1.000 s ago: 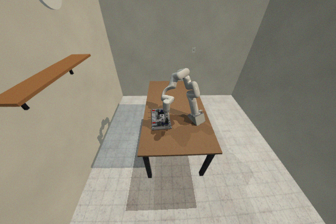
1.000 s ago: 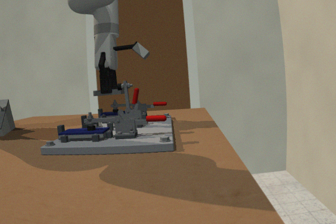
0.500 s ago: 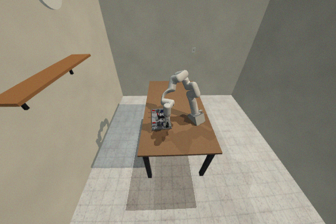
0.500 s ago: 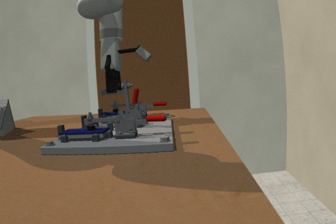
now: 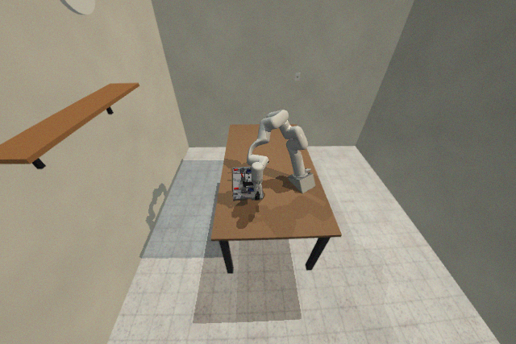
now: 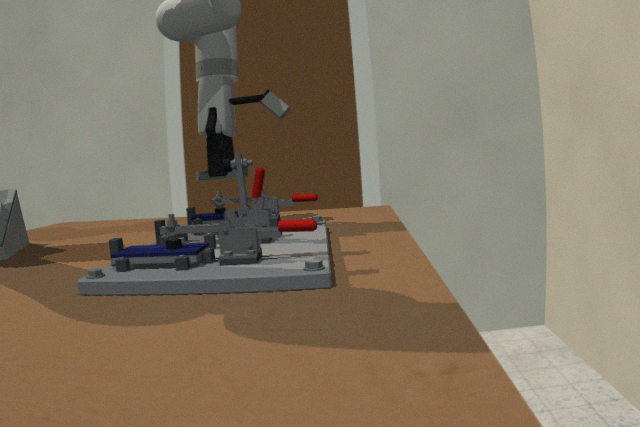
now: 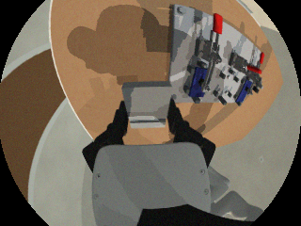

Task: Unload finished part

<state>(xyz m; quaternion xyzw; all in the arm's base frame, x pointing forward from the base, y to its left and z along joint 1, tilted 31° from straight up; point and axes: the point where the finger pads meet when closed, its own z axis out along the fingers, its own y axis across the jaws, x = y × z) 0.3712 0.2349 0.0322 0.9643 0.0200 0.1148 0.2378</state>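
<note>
Black pincer (image 7: 150, 115) clamps a flat, smooth grey metal plate (image 7: 150, 102).

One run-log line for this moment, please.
gripper: shut on finished part | part: lifted, off fixture | blanks: nested
</note>
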